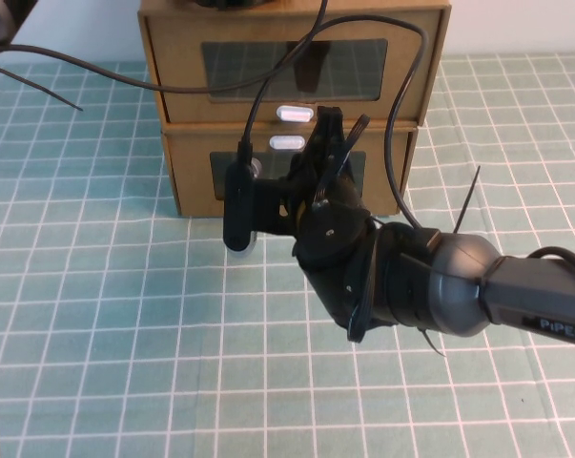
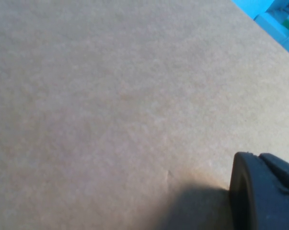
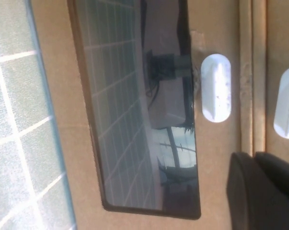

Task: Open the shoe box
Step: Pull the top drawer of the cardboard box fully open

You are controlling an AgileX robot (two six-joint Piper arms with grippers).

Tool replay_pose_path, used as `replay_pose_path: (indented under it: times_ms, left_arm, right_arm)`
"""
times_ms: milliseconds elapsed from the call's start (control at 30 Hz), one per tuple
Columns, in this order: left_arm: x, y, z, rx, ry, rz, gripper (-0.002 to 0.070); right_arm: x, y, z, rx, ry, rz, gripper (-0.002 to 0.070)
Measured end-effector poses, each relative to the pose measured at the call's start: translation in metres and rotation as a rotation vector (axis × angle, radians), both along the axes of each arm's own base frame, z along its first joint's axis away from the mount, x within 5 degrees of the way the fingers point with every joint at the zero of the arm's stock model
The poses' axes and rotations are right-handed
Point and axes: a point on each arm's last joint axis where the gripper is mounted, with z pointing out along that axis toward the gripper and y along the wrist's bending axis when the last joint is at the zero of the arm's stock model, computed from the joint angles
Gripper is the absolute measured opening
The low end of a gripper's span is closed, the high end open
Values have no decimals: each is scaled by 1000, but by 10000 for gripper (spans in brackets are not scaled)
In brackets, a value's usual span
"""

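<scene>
Matte brown cardboard lower shoe box (image 1: 196,172), glossy window (image 3: 134,105), white oval handle (image 1: 287,142) just left of closed right gripper (image 1: 331,124), frame centre; left gripper (image 2: 261,191) closed, near bare cardboard.

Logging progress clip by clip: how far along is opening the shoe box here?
Done: nothing visible; the upper shoe box and lower shoe box both look closed, fronts flush. In hand: the right gripper, shut, hovers before them beside the upper white tab and lower white tab, holding neither. The left gripper, shut, sits close over plain cardboard; contact unclear. Remaining: catch a tab and pull a front open.
</scene>
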Motion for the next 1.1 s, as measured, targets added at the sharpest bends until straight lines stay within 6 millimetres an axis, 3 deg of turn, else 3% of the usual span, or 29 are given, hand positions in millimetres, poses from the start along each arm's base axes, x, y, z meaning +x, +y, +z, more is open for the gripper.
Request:
replay_pose_path:
  times_ms: [300,533,800,867,967,1100]
  left_arm:
    - [6,0,-6,-23,12,3,-5]
    - [19,-2,-7,-140,-3,107,-5]
    - [25,0,3,-462,149,164,-5]
    - [26,2,4,-481,118,137,-5]
    - [19,-1,1,-368,-42,-43,-5]
    - [11,2,5,-302,-131,-180,-5]
  right_arm:
    - [9,-7,11,26,-44,-70,-6]
    - [11,-6,17,46,-54,-65,-6]
    - [11,-5,17,88,-42,-63,-6]
    - [11,-6,19,97,-48,-74,-6]
    - [9,-10,30,120,-67,-88,-6]
    - [3,-18,55,210,-104,-117,-6]
